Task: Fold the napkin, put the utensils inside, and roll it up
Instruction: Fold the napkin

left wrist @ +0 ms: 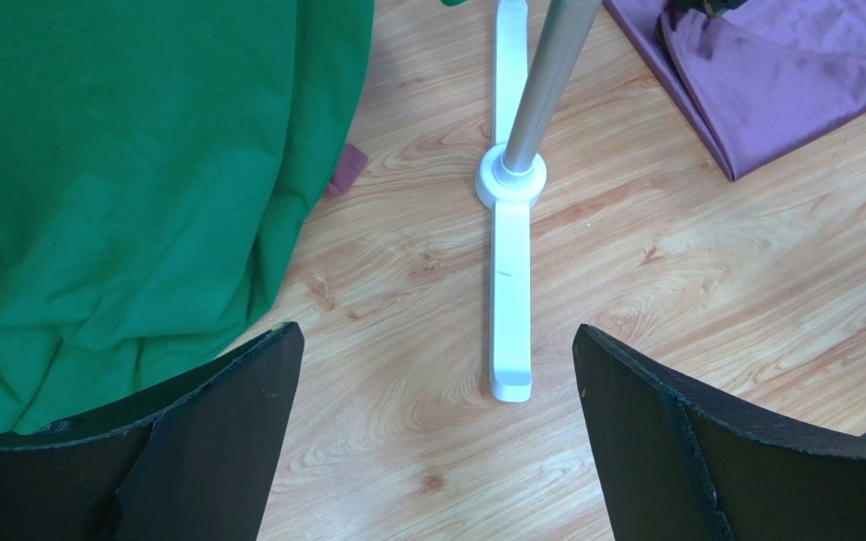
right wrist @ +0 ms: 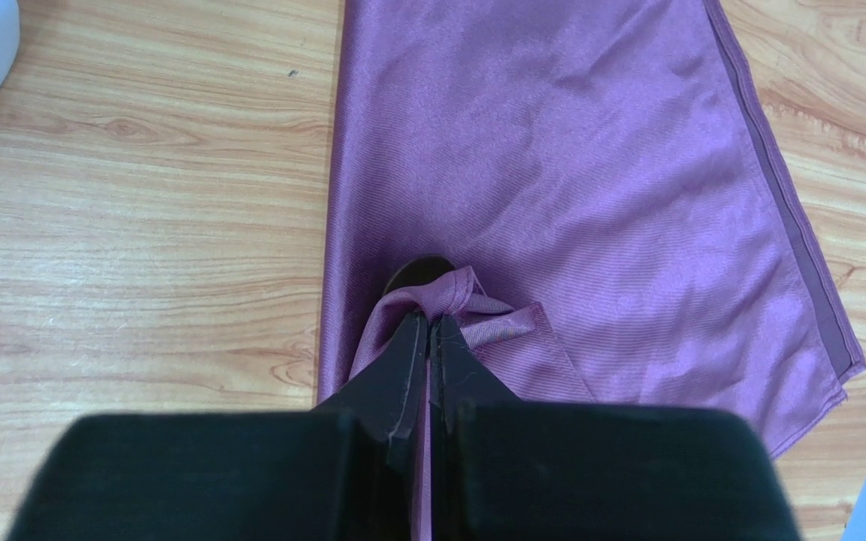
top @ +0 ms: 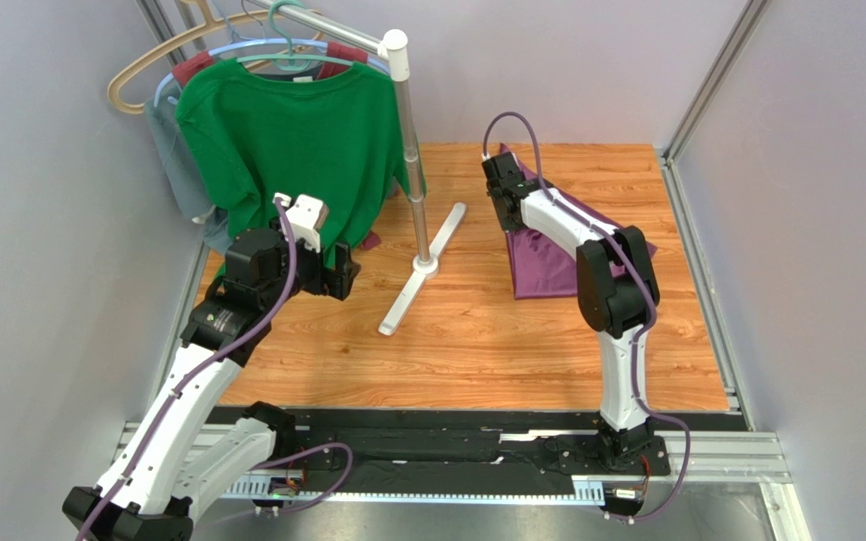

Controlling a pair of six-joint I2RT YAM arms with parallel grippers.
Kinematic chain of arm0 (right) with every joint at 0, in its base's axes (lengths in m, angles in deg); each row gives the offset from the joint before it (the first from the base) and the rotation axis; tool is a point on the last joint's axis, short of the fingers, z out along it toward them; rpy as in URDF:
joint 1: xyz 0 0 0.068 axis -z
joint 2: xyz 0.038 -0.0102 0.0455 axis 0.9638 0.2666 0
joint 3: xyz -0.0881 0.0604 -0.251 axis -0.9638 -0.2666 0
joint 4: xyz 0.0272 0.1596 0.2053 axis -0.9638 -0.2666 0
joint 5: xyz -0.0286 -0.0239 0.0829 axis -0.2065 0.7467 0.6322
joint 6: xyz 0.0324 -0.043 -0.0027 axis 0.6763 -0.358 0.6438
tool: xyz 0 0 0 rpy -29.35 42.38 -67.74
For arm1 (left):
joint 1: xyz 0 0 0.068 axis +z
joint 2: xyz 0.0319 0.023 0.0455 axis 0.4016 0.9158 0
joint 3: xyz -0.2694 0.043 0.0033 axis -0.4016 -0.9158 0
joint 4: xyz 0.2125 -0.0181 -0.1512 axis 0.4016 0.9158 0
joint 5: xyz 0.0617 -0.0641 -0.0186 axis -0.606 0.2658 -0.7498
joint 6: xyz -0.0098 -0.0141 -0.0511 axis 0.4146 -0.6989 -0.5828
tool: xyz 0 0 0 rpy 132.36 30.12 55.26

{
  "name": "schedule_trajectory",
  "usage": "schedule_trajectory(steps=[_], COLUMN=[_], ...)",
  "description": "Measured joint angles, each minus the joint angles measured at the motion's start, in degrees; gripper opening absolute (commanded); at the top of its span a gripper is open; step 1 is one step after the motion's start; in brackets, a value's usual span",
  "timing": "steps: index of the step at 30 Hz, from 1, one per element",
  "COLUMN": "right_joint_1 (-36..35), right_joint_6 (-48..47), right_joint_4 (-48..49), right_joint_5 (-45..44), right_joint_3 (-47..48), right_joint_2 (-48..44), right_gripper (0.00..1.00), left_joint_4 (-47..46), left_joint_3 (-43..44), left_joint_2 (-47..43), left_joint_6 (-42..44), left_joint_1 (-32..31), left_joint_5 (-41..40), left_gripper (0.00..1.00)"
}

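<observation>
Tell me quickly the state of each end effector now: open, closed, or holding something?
Left end effector: open, holding nothing, near the green shirt.
Right end effector: closed on a pinched fold of the napkin.

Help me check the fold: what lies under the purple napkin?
The napkin lies on the wooden table; bare wood shows around its edges. The right gripper is shut on a bunched bit of it. Whatever may lie beneath the cloth is covered, so I cannot tell.
</observation>
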Motion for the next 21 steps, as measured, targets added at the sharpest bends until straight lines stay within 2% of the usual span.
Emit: schedule_trajectory(steps=[9, 12, 13, 16, 19, 21], right_joint_1=[0.0, 0.0, 0.0, 0.1, 0.1, 0.3], right_joint_6=[-1.3, -1.4, -1.4, -1.5, -1.6, -1.7], right_joint_4=[0.2, 0.2, 0.3, 0.5, 0.6, 0.6], right_joint_5=[0.0, 0.0, 0.0, 0.0, 0.0, 0.0], right_joint_3=[1.1, 1.4, 1.5, 2.1, 2.3, 2.3], right_joint_2=[2.5, 2.6, 2.6, 2.6, 2.4, 2.0], right_gripper=[0.0, 0.21, 0.32, 0.46, 0.54, 0.55], left_joint_4=[0.0, 0.0, 0.0, 0.0, 0.0, 0.0], left_joint_3=[0.0, 0.0, 0.0, 0.0, 0.0, 0.0], left_joint_2=[0.4, 0.4, 0.4, 0.4, 0.4, 0.4], left_joint_6=[0.0, 0.0, 0.0, 0.0, 0.0, 0.0], left_joint_1=[0.2, 0.2, 0.2, 0.3, 0.3, 0.3], left_joint_5=[0.0, 0.0, 0.0, 0.0, 0.0, 0.0], left_gripper=[0.99, 0.99, 0.99, 0.99, 0.99, 0.99])
